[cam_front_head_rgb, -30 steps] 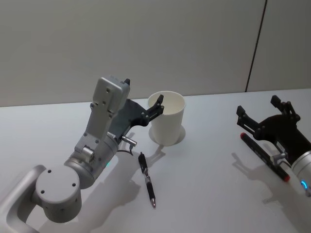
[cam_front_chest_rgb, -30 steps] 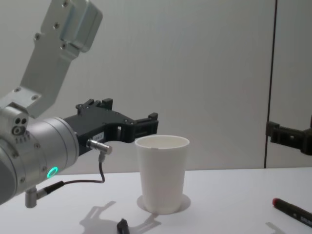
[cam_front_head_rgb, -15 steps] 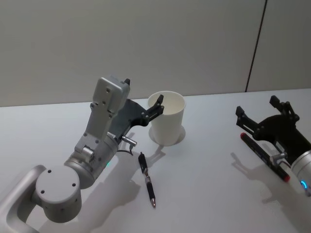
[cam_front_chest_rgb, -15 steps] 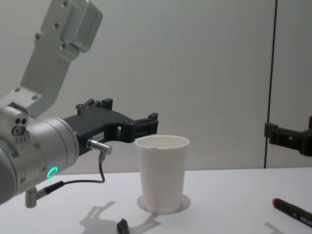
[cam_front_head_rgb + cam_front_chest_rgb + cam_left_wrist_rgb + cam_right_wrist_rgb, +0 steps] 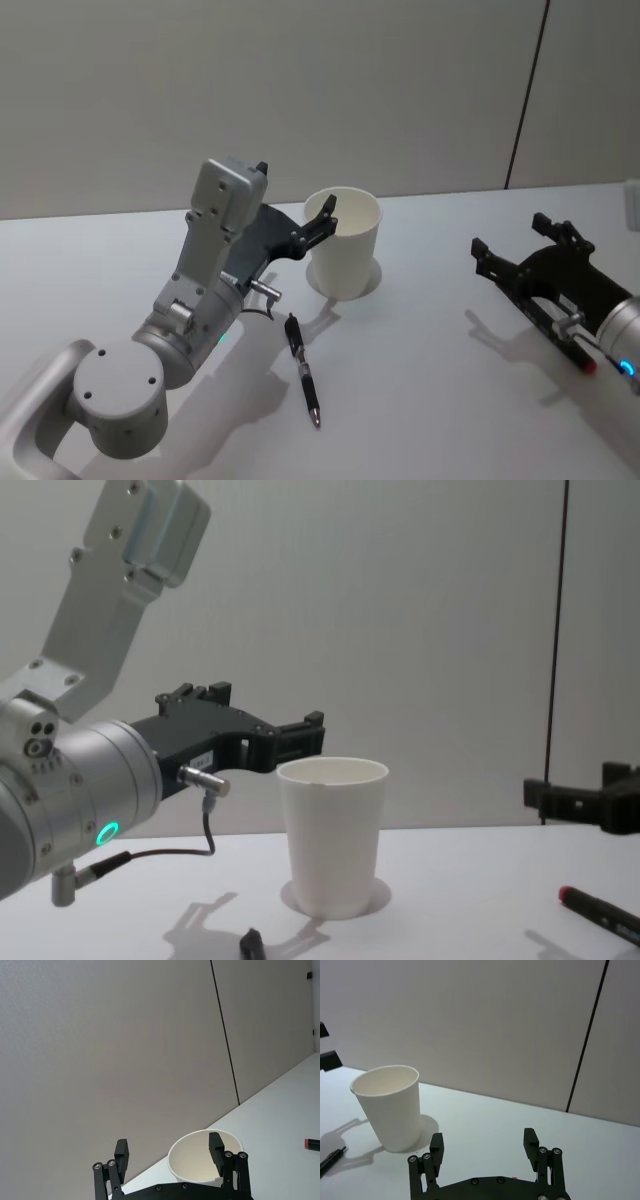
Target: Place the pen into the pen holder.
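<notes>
Left hand [image 5: 295, 186] and right hand [image 5: 510, 233] are held wide, nothing grasped. The pen [image 5: 303, 372] is left below the left hand, outside the cup [image 5: 345, 245].

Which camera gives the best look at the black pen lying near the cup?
The head view: the black pen shows whole, lying near the white cup. The chest view catches one end at its bottom edge, and the right wrist view one end too.

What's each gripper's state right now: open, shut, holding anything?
Left gripper: open, holding nothing, up beside the rim of the pen holder.
Right gripper: open, holding nothing.
</notes>
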You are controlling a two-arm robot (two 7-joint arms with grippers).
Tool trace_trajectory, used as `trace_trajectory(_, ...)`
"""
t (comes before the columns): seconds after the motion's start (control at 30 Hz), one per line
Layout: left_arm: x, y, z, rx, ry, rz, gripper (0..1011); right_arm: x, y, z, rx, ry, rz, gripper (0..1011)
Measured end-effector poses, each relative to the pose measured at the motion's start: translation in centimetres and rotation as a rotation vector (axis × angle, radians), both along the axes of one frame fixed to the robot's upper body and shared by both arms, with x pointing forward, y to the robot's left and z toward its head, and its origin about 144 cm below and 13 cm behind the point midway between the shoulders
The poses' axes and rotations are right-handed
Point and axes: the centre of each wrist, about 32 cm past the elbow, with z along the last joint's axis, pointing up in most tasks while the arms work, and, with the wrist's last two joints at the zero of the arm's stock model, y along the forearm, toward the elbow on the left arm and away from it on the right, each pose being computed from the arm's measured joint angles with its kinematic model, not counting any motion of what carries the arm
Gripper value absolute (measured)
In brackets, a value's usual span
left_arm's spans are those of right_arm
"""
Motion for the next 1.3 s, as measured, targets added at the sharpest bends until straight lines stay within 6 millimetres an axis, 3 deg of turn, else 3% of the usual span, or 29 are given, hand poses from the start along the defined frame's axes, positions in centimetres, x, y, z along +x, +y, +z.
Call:
trace_trajectory(0.23,0.0,0.0,0.0,0.0,0.0,0.0,1001,1.9,-1.3,0.4,-0.008,0.085,0.051,1001)
trace_trajectory(0.67,0.0,0.0,0.0,0.0,0.0,0.0,1001,5.3,-4.6,2.9,-0.012,0.249,0.125,1002)
trace_trajectory(0.93,0.0,0.0,0.0,0.0,0.0,0.0,1001,6.0,-5.5,4.5,-0.033,0.329,0.128,1001)
trace_trajectory(1.3,0.0,0.0,0.0,0.0,0.0,0.0,1001,6.0,-5.3,5.8,-0.081,0.405,0.119,1002)
